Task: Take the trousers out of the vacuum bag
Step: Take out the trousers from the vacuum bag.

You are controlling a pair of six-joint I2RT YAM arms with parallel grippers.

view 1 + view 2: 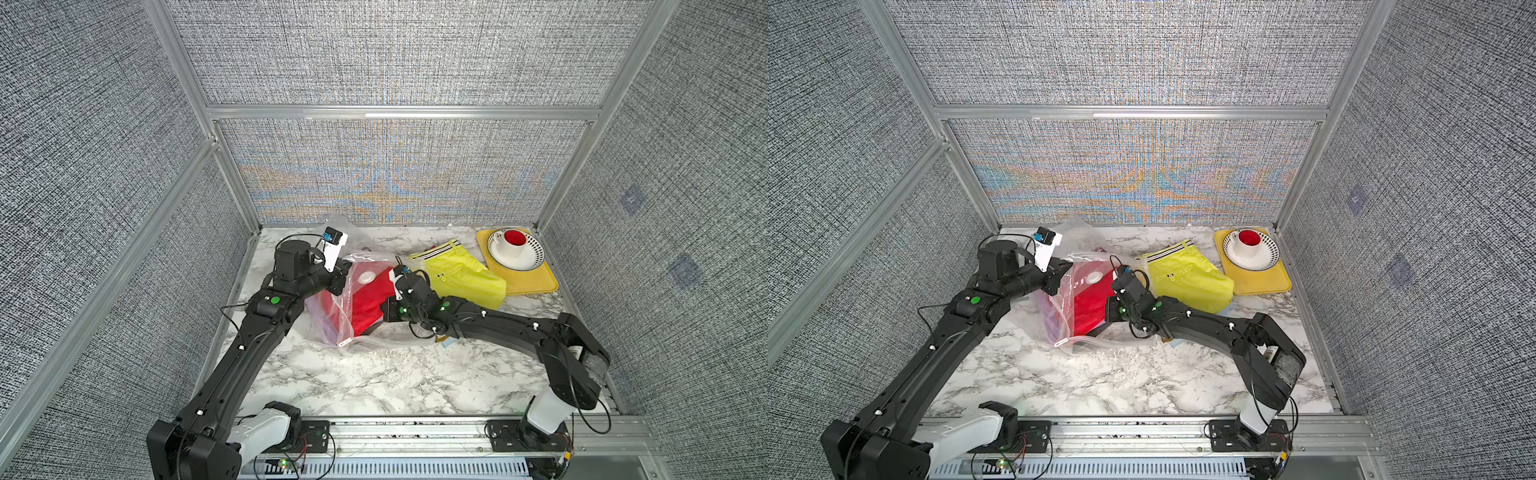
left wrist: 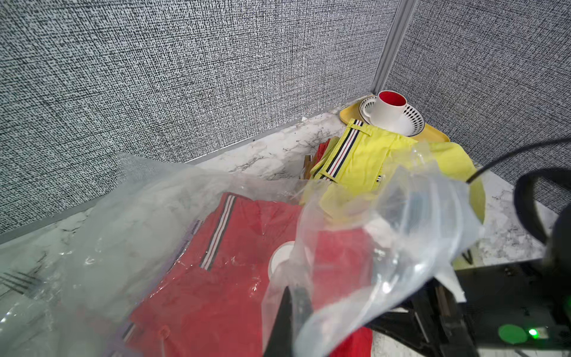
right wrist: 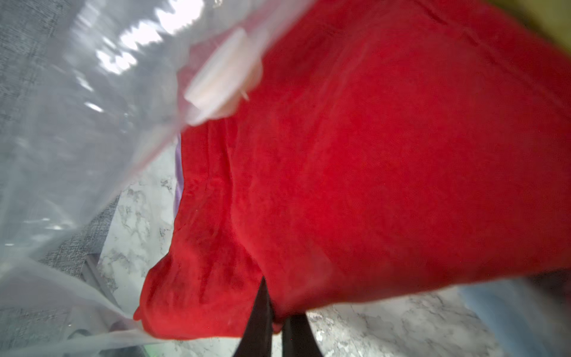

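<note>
The crinkly clear vacuum bag [image 1: 330, 322] lies on the marble desk [image 1: 374, 382], its long axis running back to front. Soft red trousers [image 1: 368, 303] stick halfway out rightward. The left tool [image 2: 295, 296] pinches the plastic; the right tool [image 3: 278, 312] clamps red cloth.

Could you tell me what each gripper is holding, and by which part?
The left gripper pinches a loose fold of the vacuum bag; the right gripper pinches the red trousers' edge.

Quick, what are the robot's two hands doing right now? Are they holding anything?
Left gripper: shut, pinching the bag.
Right gripper: shut, pinching the edge of the red trousers.
</note>
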